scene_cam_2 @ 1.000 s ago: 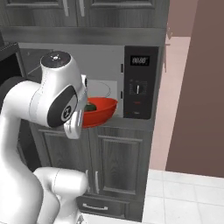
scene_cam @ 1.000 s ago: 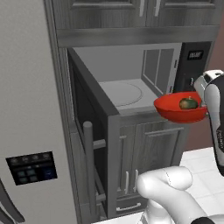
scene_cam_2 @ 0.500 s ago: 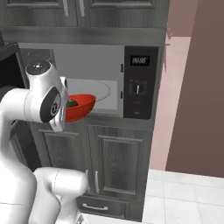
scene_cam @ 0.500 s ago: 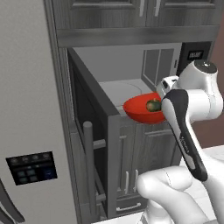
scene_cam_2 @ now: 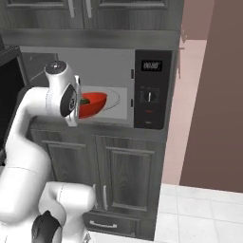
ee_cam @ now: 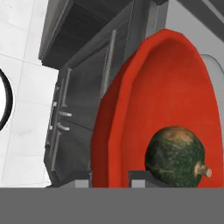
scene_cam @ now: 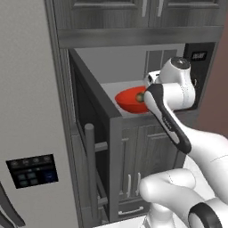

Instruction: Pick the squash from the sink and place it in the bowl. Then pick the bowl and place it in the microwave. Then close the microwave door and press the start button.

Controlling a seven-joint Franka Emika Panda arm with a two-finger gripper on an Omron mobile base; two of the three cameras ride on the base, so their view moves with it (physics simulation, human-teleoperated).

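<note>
The squash (ee_cam: 176, 156) sits inside the red bowl (ee_cam: 148, 109), low against its wall. The end effector (ee_cam: 109, 177) is clamped on the bowl's rim, one finger (ee_cam: 142, 178) inside and one outside. The bowl is within the mouth of the microwave (scene_cam_2: 118, 71), seemingly just above its white floor, though contact is hard to judge. The microwave door (scene_cam: 91, 120) stands wide open to the left.

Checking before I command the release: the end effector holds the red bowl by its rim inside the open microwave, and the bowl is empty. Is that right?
Not quite. The bowl is not empty: the hand view shows the dark green squash lying in it. The rest stands: the end effector grips the bowl's rim, and the right base view shows it inside the open microwave.
</note>
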